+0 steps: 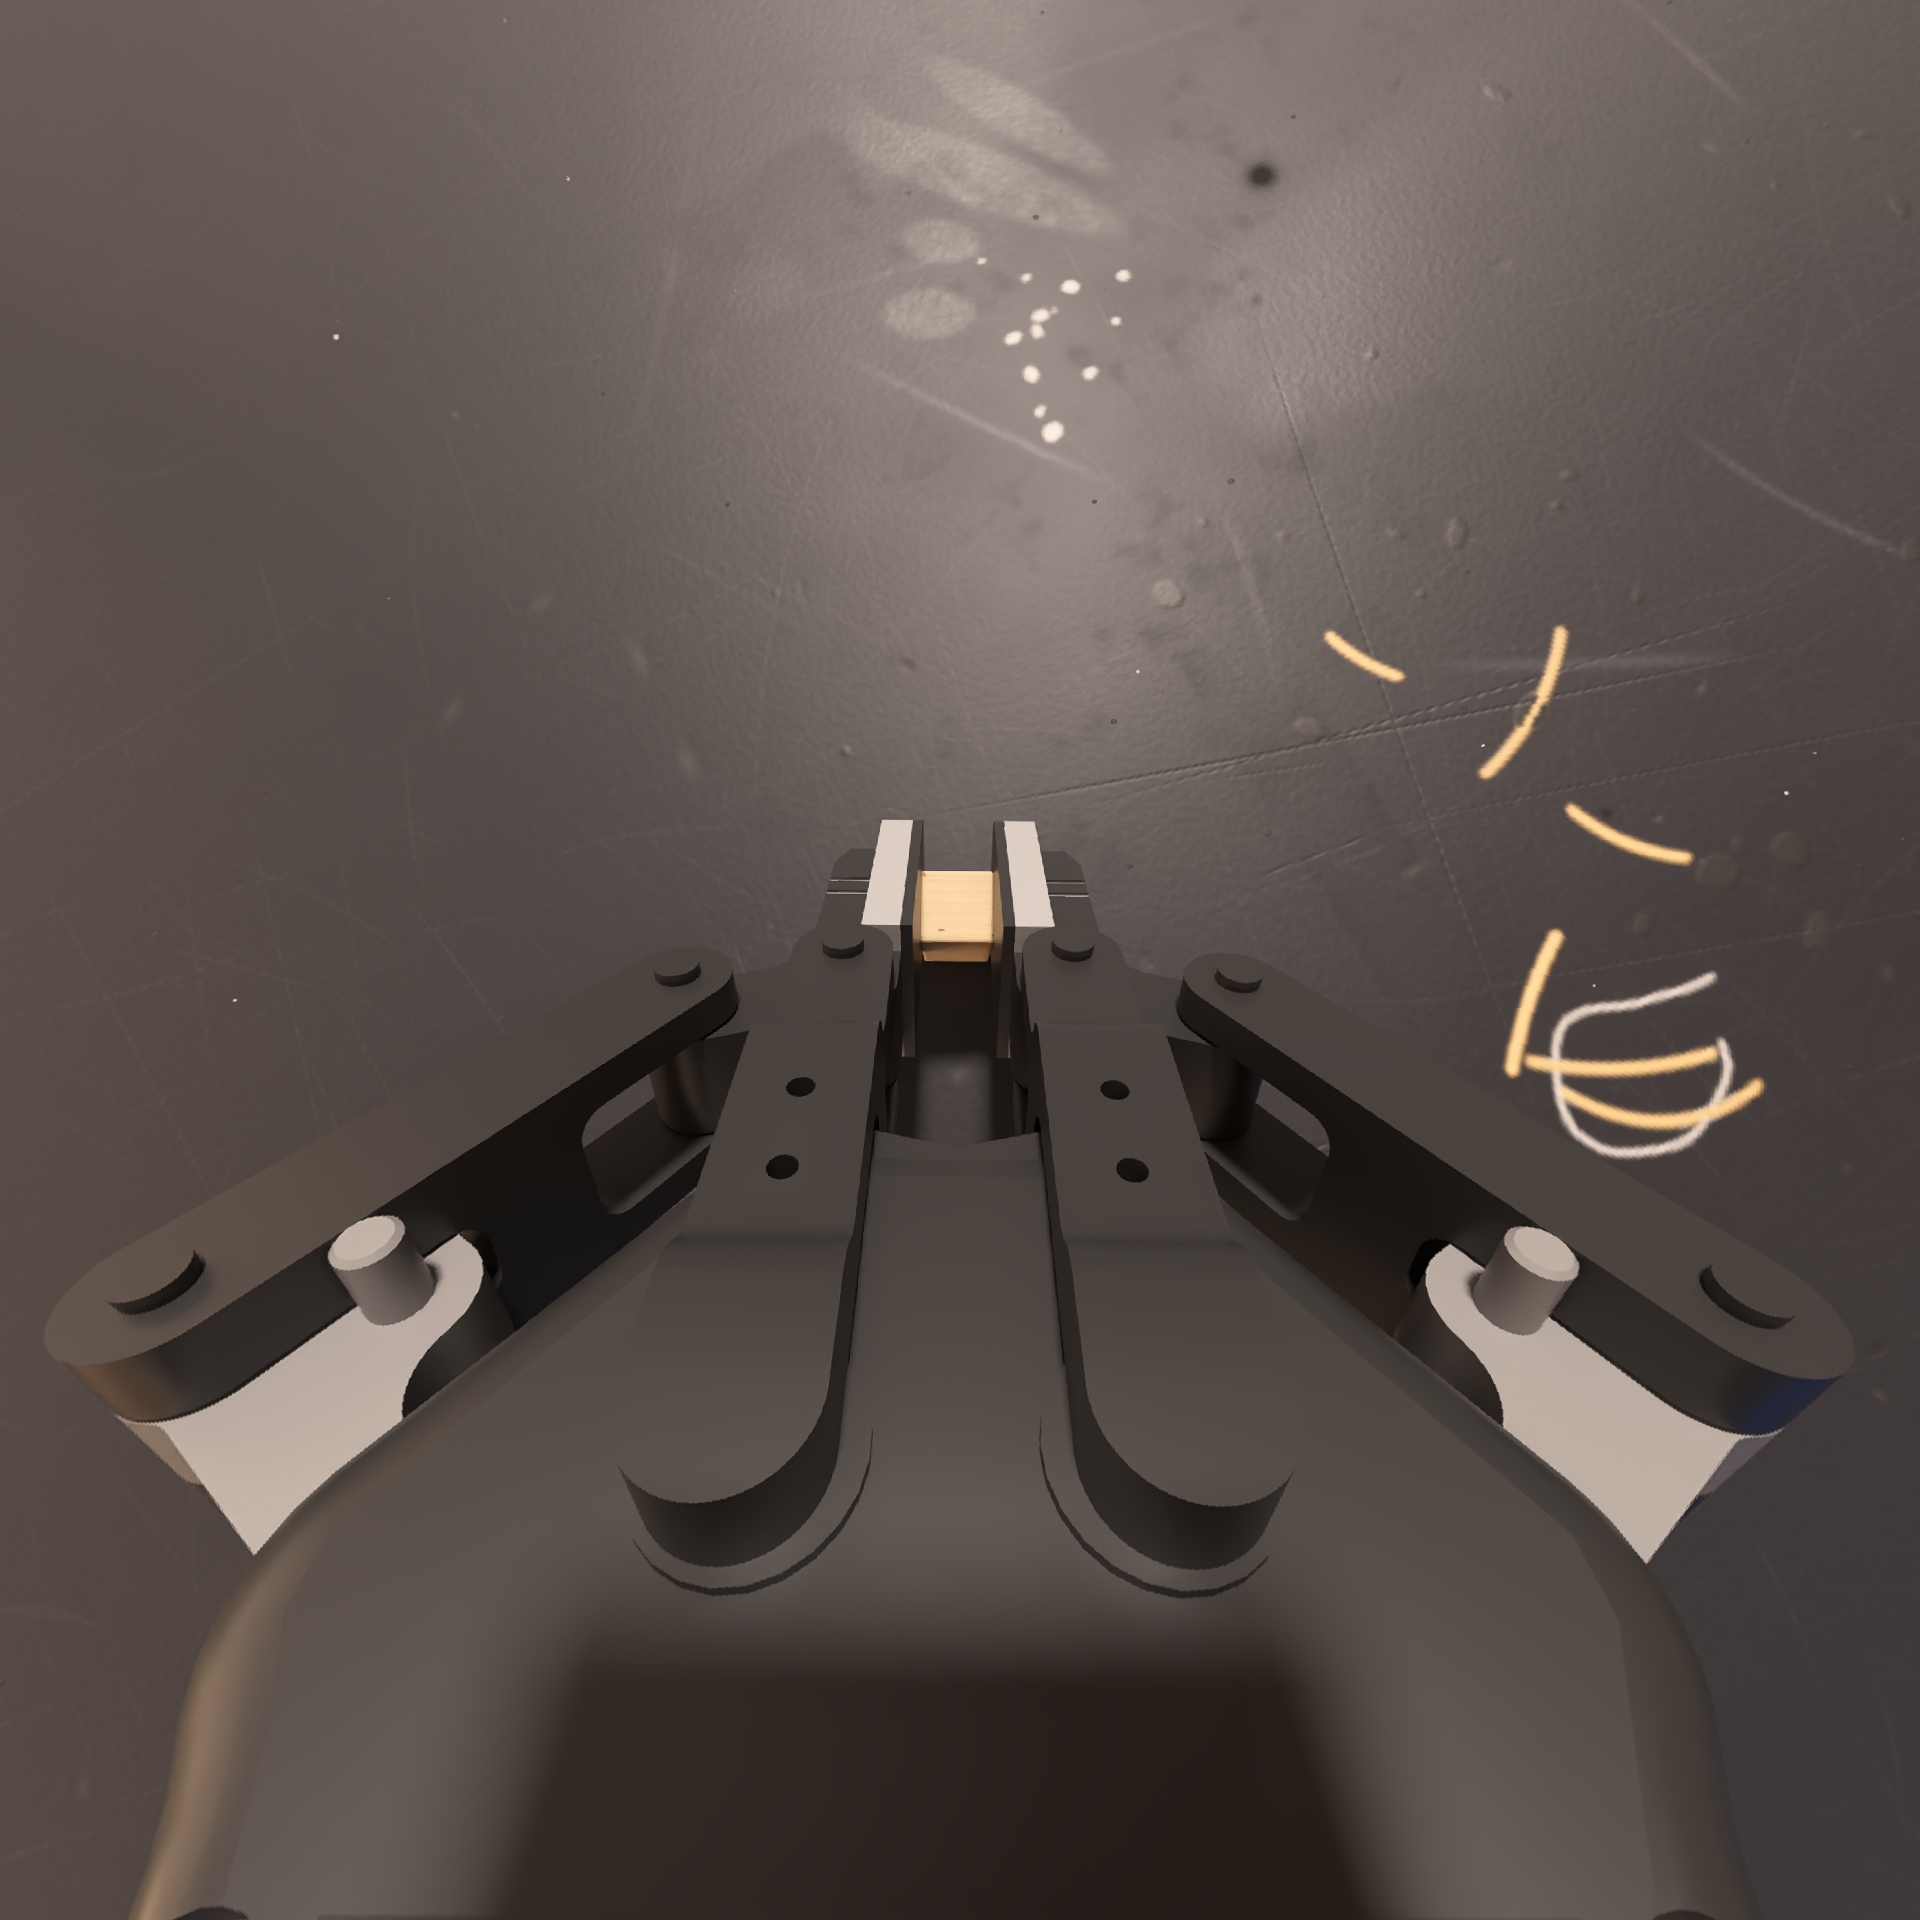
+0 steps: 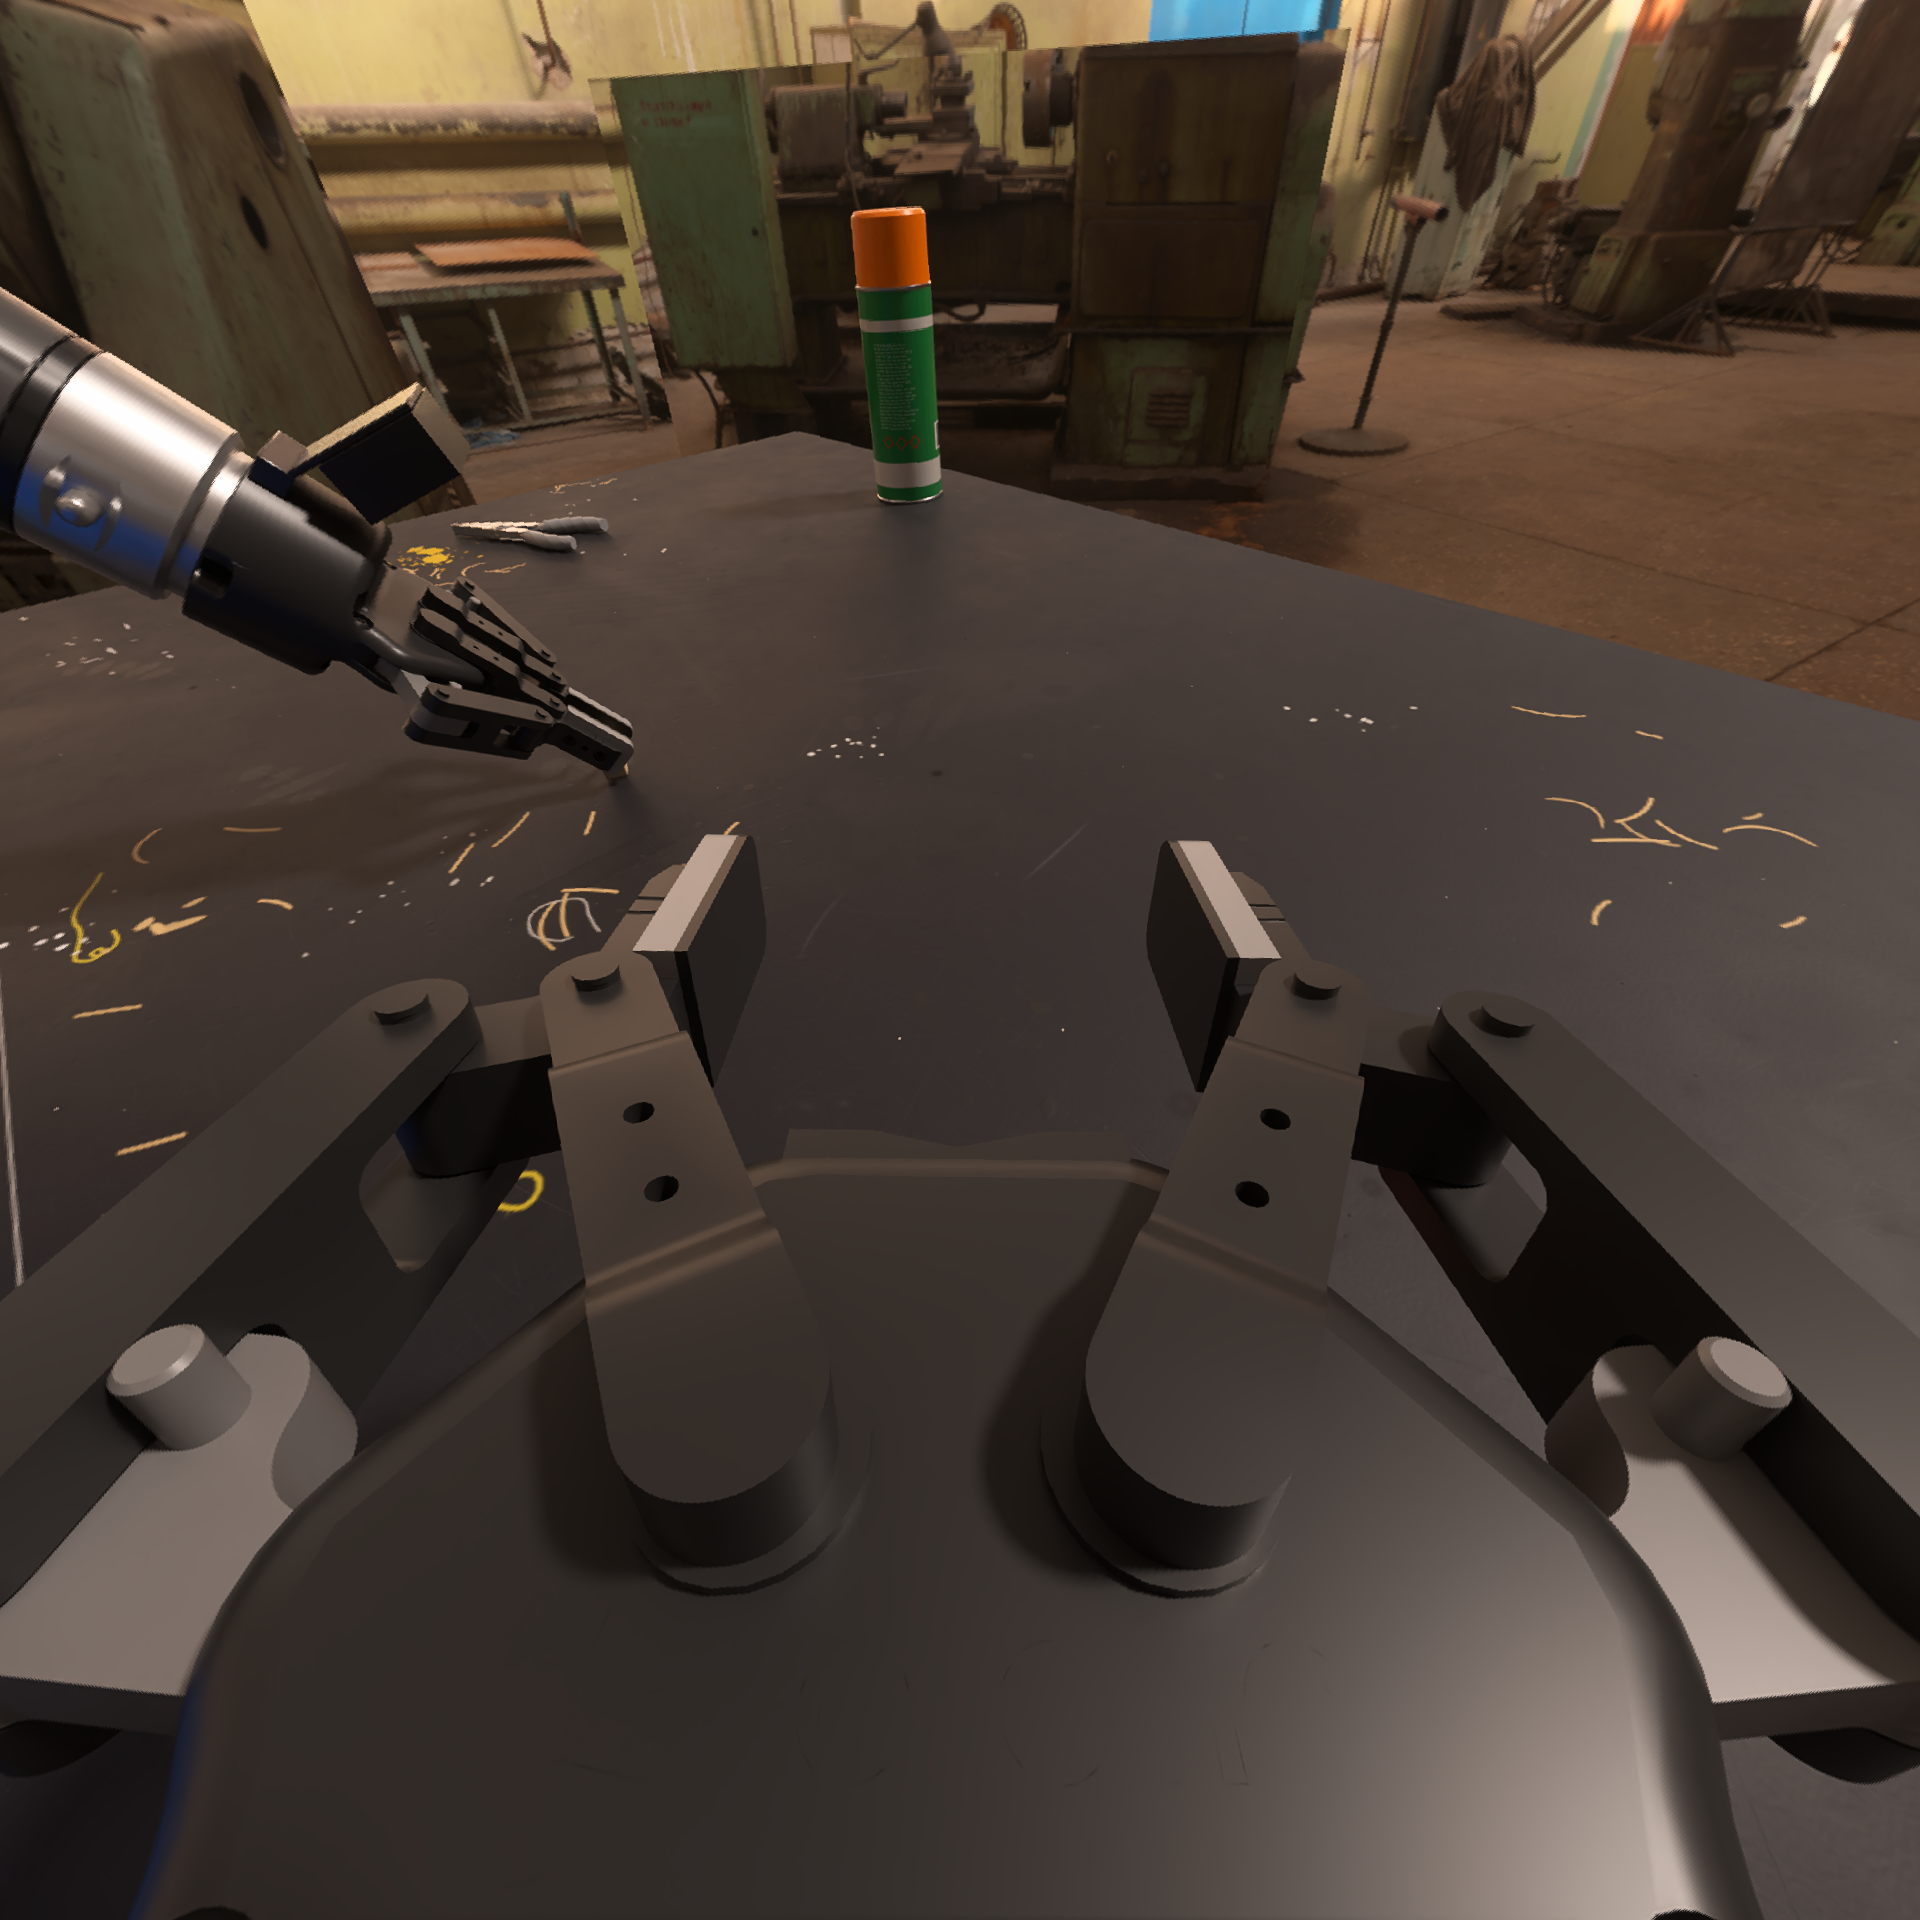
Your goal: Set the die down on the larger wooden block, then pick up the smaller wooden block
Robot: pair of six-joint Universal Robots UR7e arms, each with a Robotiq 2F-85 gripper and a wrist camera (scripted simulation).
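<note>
In the left wrist view my left gripper is shut on a small light wooden block, which sits between the two pads. The right wrist view shows the same gripper at the left, tilted down with its fingertips at or just above the dark table; the block is hidden there. My right gripper is open and empty above the table. No die and no larger wooden block show in either view.
A green spray can with an orange cap stands at the table's far edge. A small grey tool lies at the far left. Thin shavings and white crumbs dot the tabletop. Workshop machines stand beyond the table.
</note>
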